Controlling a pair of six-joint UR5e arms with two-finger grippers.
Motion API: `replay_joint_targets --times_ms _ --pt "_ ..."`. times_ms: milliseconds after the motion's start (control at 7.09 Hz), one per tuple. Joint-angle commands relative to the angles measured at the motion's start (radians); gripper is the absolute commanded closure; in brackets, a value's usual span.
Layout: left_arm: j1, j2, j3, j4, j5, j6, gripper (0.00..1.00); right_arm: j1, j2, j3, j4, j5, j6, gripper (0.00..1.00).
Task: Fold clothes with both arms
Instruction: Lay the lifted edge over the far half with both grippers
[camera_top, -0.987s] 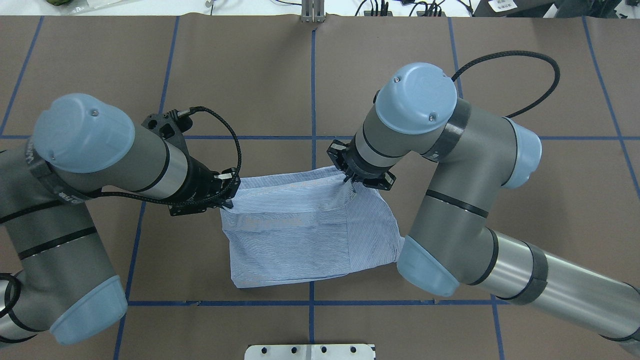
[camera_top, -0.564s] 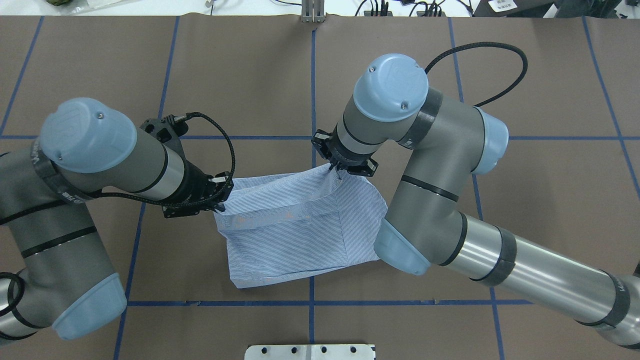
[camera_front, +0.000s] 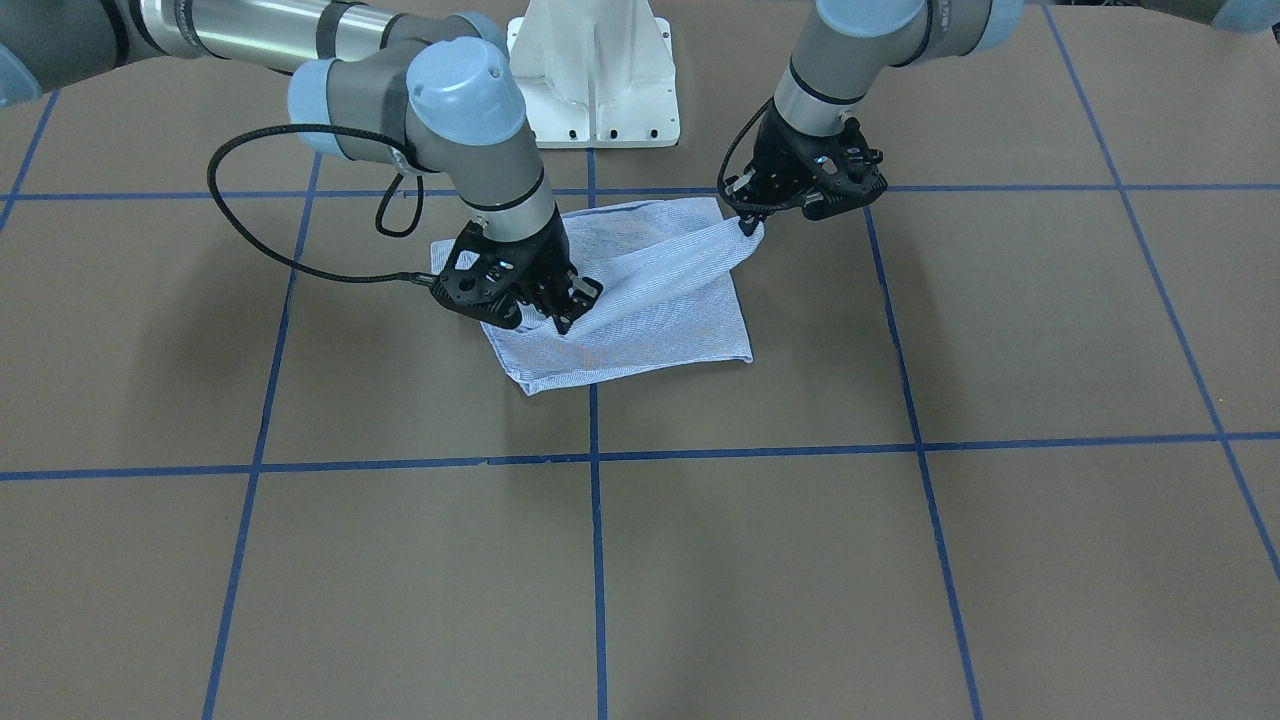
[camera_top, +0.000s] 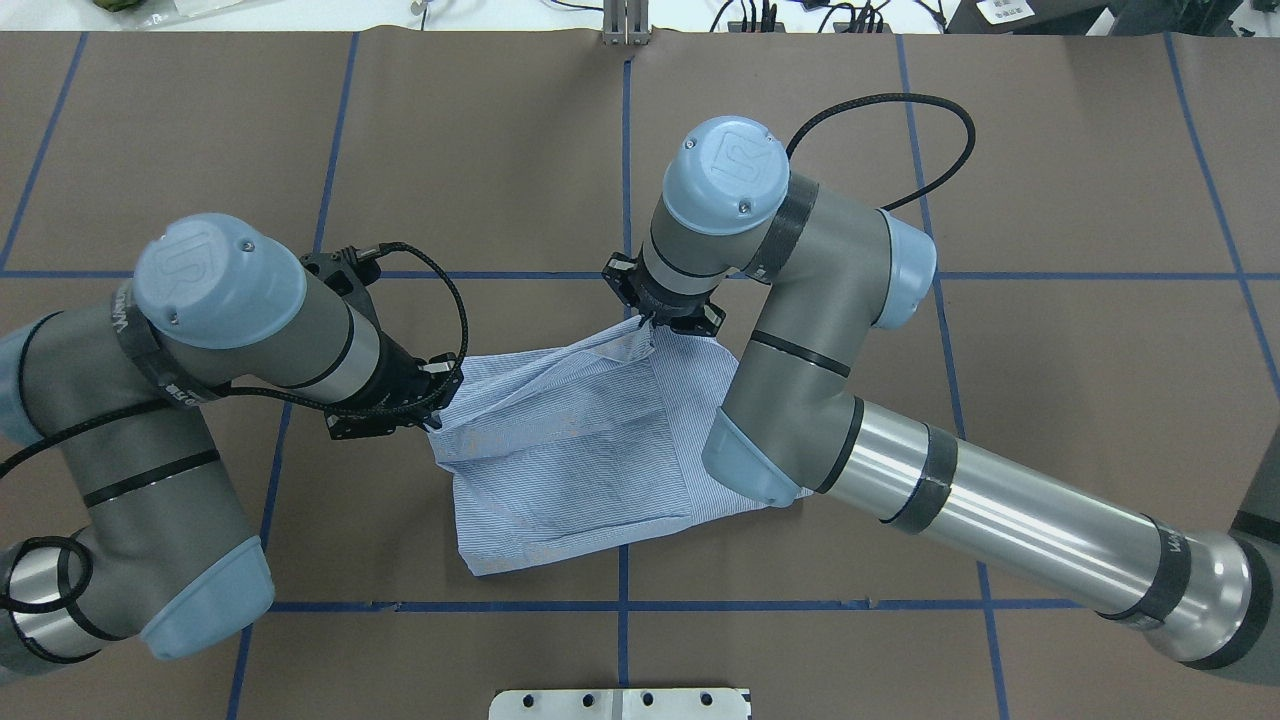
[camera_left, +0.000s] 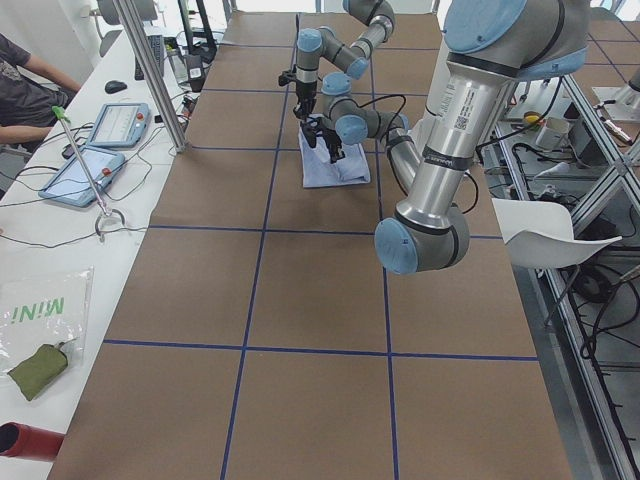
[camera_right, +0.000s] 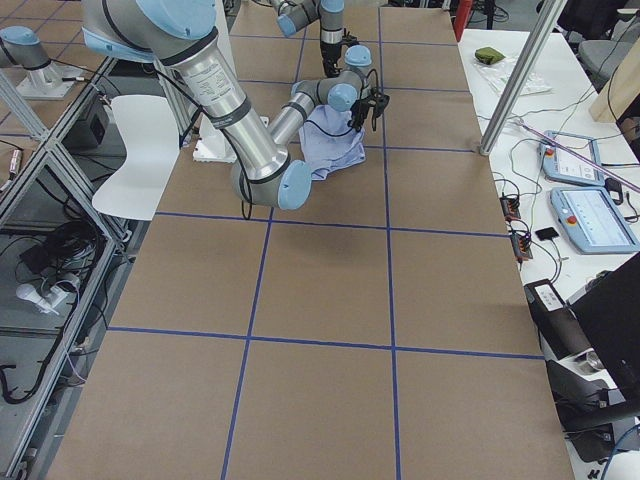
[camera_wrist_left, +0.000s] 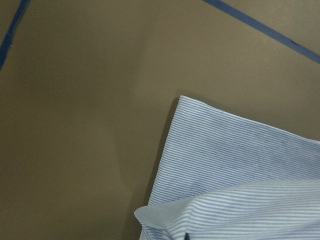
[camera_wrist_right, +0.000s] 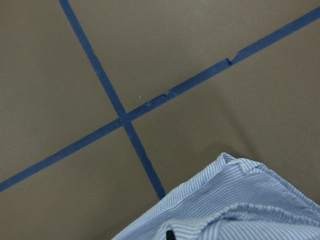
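The shirt (camera_top: 560, 470) was held up along its far edge by left gripper (camera_top: 438, 408) & right gripper (camera_top: 648, 322), both clamped tight on cloth, prob. for folding over.

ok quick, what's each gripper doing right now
left gripper: closed, pinching a raised corner of the shirt
right gripper: closed, pinching the shirt at the other end of that raised edge

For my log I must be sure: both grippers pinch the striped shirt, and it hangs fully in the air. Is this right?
Not fully. The left gripper and the right gripper do pinch the striped shirt, but only its pinched edge is raised; the rest lies on the table, as the exterior front-facing view shows.
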Motion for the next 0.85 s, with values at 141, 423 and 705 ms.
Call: replay_joint_targets --times_ms 141,423,705 --pt "-0.009 -0.011 0.091 -0.110 0.001 -0.001 1.00 0.013 0.012 -0.064 0.063 -0.001 -0.004 0.93" --pt "-0.056 -0.013 0.091 -0.111 0.001 -0.003 0.30 0.013 0.012 -0.064 0.062 -0.001 -0.007 0.00" --pt "-0.151 -0.016 0.094 -0.102 -0.003 0.005 0.01 0.036 0.011 -0.060 0.062 0.037 -0.008 0.00"
